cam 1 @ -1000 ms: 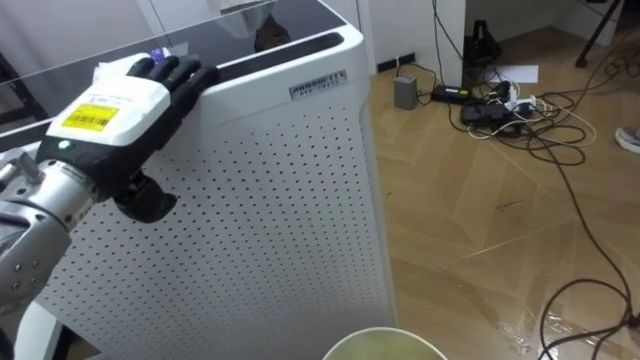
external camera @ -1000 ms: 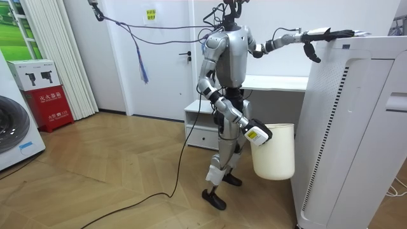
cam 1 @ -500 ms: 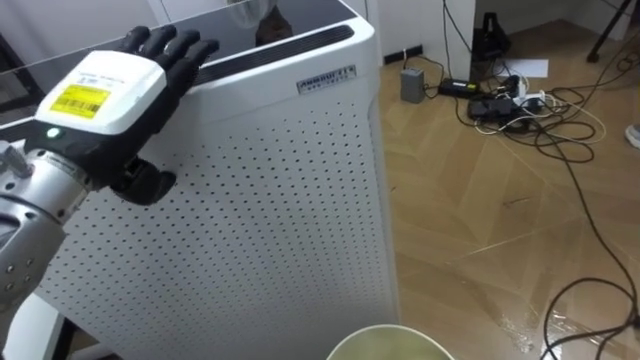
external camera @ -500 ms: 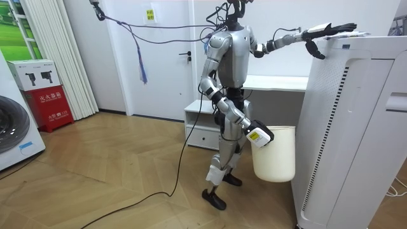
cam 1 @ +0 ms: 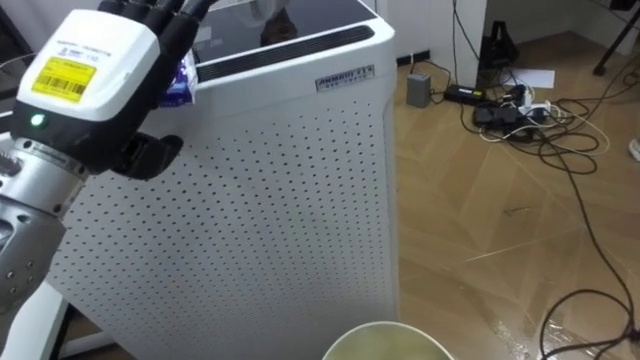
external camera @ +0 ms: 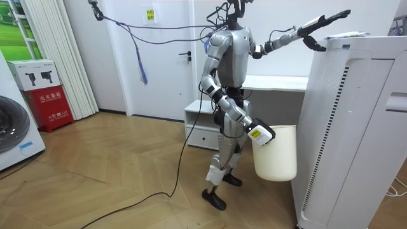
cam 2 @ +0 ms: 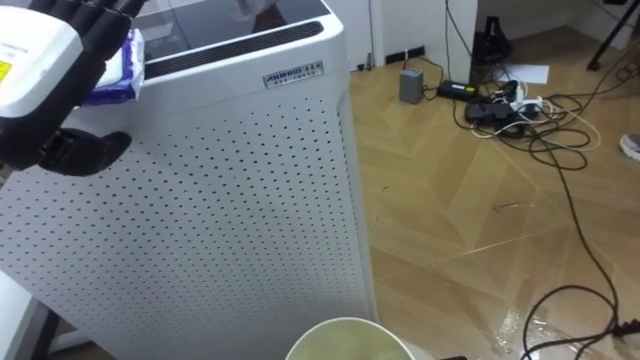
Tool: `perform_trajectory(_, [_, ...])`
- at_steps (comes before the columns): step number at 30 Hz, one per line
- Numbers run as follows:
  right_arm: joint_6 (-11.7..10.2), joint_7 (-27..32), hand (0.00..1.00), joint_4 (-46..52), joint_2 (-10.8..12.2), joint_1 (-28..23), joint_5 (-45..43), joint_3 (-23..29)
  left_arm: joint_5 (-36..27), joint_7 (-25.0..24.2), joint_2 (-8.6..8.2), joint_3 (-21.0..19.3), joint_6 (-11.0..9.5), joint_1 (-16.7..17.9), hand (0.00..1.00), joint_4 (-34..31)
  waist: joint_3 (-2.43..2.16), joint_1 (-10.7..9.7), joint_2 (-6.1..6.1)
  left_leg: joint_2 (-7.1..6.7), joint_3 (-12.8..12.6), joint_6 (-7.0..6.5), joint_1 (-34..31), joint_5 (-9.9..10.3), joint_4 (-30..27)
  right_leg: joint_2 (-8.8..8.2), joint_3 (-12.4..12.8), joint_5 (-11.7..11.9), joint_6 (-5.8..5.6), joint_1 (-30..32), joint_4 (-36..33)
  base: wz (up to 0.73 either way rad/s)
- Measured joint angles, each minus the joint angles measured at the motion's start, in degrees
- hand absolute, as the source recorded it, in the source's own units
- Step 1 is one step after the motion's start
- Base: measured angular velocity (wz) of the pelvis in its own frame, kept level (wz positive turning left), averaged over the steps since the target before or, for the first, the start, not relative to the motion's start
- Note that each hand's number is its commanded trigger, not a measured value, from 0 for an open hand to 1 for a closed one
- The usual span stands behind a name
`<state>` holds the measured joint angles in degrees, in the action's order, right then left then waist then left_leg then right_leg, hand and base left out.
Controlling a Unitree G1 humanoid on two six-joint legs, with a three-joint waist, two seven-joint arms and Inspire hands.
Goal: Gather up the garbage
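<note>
1. One crumpled wrapper [cam 1: 182, 82] lies on the dark glossy top of a tall white air purifier [cam 1: 290, 220], close to the top's near edge and toward its left end as the robot sees it
2. The left robot hand [cam 1: 88, 75] hovers over that same corner, coming in from the lower left. In the eye views its dark fingers cover the wrapper's left part, so only the right part peeks out beside them
3. From the room view, the left robot hand is held clear above the purifier's top. Its fingers are stretched out straight and slant upward, the thumb hangs down, and the hand is released with nothing in it
4. The wrapper is thin and creased, white with purple-blue print, and bunched into a small flat bundle
5. The right robot hand [external camera: 261, 135] sits low at the robot's side, at the rim of a white bin [external camera: 275, 156]. Its fingers clasp the rim. The bin's pale round mouth shows at the bottom edge of the eye views
6. The robot stands upright on the wooden floor [cam 1: 520, 230] just beside the purifier, with the bin between its legs and the purifier's side; a tangle of cables [cam 1: 515, 108] lies on the floor beyond
</note>
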<state>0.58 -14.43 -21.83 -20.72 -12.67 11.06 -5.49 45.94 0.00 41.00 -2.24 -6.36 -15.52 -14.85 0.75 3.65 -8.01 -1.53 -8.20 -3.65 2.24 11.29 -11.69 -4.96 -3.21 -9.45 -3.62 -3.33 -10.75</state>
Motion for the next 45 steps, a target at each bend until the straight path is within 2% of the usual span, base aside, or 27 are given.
perform_trajectory(16, [0.01,-0.57,1.00,-0.01,0.29,0.00,0.00,0.00,0.47,1.64,-0.16,0.01,0.11,0.03,0.00,3.25,0.02,-0.21,0.02,-0.02,-0.10,0.00,0.49,0.00,0.02,0.01,0.15,0.00,0.00,-0.77,0.10,0.00])
perform_trajectory(21, [0.01,-0.69,1.00,0.00,0.26,0.00,0.00,0.01,0.44,1.58,-0.24,0.01,0.11,0.21,0.00,4.25,-0.14,-0.25,-0.23,-0.02,-0.12,0.00,0.72,0.00,0.03,0.01,0.17,0.00,0.00,-0.98,0.10,0.00])
perform_trajectory(25, [0.01,-0.73,1.00,0.19,0.16,0.00,0.05,0.04,0.23,1.56,-1.04,0.01,0.11,0.21,0.00,5.39,-0.10,-0.40,-0.43,0.01,-0.10,0.00,1.19,0.00,0.09,0.03,0.11,0.00,0.00,-1.46,0.11,0.00])
perform_trajectory(31, [0.01,-0.76,1.00,0.74,-0.08,0.02,0.19,0.05,-2.14,1.45,-1.06,0.02,0.10,0.29,0.00,7.63,-0.18,-0.40,-0.73,-0.02,-0.10,0.05,1.33,-0.21,0.39,0.05,0.02,0.00,0.00,-1.44,0.05,0.00])
perform_trajectory(34, [0.01,-0.79,1.00,0.74,-0.09,0.03,0.29,0.04,-3.49,0.65,-1.06,0.02,0.10,0.65,0.00,8.38,-0.24,-0.38,-0.82,-0.02,-0.10,0.07,1.32,-0.29,0.44,0.05,0.01,0.00,0.00,-1.37,0.01,0.00])
perform_trajectory(41, [0.01,-0.58,1.00,0.73,-0.30,0.02,0.39,0.02,-4.28,-0.77,-1.08,0.18,0.08,3.00,0.00,9.60,0.01,-0.42,-0.46,-0.01,-0.10,0.07,1.28,-0.37,0.36,0.04,-0.16,0.00,0.01,-1.38,-0.04,0.00])
perform_trajectory(45, [0.02,0.18,1.00,0.72,-0.34,0.02,0.39,-0.09,-5.35,-2.03,-1.30,0.30,0.09,3.56,0.00,10.61,-0.07,-0.40,-0.51,-0.03,-0.04,0.07,1.26,-0.40,0.30,0.04,-0.25,0.01,0.02,-1.34,-0.09,0.00])
